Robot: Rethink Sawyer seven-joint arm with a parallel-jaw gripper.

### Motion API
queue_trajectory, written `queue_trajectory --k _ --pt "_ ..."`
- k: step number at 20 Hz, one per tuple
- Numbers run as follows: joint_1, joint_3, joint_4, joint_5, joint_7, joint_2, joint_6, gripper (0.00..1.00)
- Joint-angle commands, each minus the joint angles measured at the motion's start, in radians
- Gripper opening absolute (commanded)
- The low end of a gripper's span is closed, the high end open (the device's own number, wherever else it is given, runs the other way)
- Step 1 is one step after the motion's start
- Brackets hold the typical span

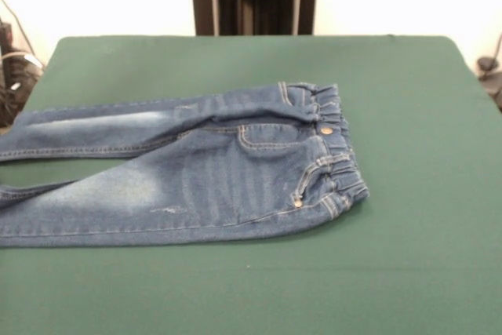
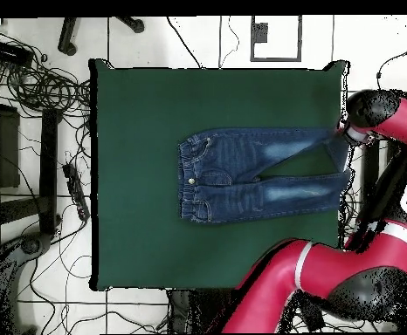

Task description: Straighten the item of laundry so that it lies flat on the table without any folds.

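Lying spread on the table (image 1: 408, 115), the jeans (image 1: 212, 170) look flat; the gripper is closed.

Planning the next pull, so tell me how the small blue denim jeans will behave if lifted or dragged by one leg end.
The small blue denim jeans would probably droop and fold when lifted: they are soft cloth lying limp. Dragged, they may catch on the dark green felt-like table top. The gathered elastic waistband will likely stay bunched.
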Motion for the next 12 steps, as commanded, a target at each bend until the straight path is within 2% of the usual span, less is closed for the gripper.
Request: queue_trajectory --k 1,10,11,12 --pt "-0.002 -0.18 0.05 0.163 -0.298 0.036 -0.12 0.0" --pt "-0.012 -0.336 0.066 0.305 -0.309 0.039 -0.04 0.0" --pt "-0.016 -0.365 0.069 0.339 -0.313 0.041 -0.024 1.0" --pt "-0.017 -0.375 0.07 0.342 -0.31 0.04 -0.013 1.0"
